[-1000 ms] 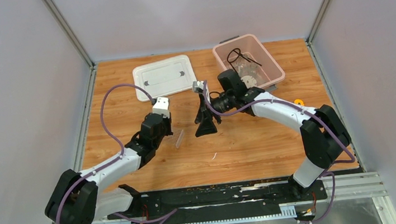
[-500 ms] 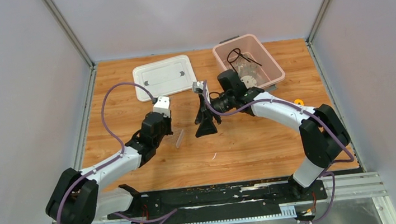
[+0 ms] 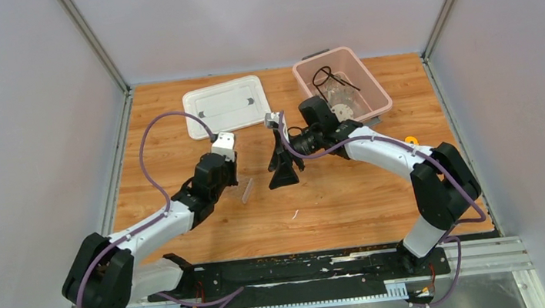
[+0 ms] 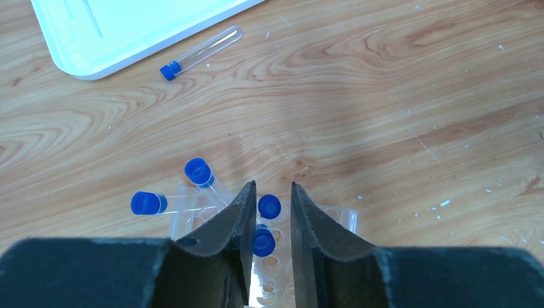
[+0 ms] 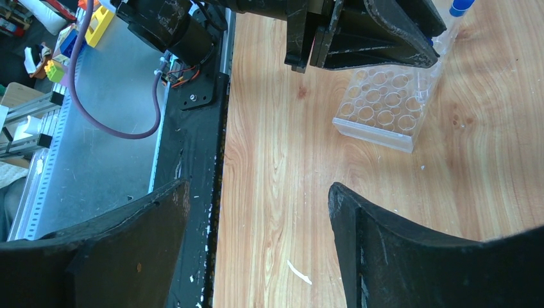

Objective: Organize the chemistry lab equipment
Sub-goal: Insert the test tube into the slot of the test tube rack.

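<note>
2 slack pairs: left jaws newly apart around a racked blue-capped tube [image 4: 268, 206], right jaws wide, empty.

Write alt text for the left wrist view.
Left gripper, jaws narrowly apart, hangs over a clear tube rack with several blue-capped tubes on a wood table. One more tube lies loose beside the corner of a white lid, top left.

White lid [image 3: 226, 105] beside pink bin [image 3: 374, 79], small orange thing [image 3: 410, 140], perhaps a ring, nearby
</note>
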`<act>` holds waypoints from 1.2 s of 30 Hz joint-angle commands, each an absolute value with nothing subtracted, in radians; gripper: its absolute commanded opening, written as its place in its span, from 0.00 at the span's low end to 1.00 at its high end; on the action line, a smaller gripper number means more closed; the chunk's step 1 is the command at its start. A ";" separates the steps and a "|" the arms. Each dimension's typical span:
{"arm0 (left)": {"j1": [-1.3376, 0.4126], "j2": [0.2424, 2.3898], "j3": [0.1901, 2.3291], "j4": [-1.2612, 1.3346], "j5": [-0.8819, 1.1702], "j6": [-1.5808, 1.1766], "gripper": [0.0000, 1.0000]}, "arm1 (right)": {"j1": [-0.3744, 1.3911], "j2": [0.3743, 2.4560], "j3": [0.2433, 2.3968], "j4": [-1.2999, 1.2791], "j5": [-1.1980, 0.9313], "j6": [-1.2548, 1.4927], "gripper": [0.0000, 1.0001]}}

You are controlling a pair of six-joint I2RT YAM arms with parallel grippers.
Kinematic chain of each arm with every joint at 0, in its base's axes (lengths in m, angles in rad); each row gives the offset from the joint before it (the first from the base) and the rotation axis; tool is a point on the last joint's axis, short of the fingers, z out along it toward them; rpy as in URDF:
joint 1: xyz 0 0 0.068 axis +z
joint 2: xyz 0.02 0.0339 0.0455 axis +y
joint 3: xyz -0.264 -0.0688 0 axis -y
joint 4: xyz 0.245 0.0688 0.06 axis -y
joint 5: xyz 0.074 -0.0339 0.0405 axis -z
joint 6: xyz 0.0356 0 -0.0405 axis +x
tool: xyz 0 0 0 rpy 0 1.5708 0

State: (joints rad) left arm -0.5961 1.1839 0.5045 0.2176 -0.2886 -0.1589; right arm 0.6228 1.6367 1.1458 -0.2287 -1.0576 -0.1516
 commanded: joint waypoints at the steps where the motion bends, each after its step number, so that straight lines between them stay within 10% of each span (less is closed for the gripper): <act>1: -0.600 1.139 0.563 0.192 -0.259 -0.140 0.35 | 0.617 1.638 1.183 -0.219 -1.088 -0.163 0.80; 10: -0.590 1.035 0.624 0.123 -0.200 -0.139 0.75 | 0.616 1.630 1.187 -0.237 -1.101 -0.186 0.80; 20: -0.354 1.098 0.635 0.204 0.044 -0.310 0.82 | 0.605 1.623 1.189 -0.243 -1.114 -0.195 0.80; 24: -0.238 1.210 0.655 0.275 0.157 -0.391 0.82 | 0.602 1.622 1.190 -0.246 -1.120 -0.197 0.80; 32: -0.160 1.448 0.780 0.241 0.006 -0.370 0.40 | 0.597 1.621 1.192 -0.251 -1.140 -0.200 0.80; 36: -0.160 1.553 0.849 0.222 -0.016 -0.312 0.36 | 0.595 1.620 1.193 -0.256 -1.147 -0.202 0.80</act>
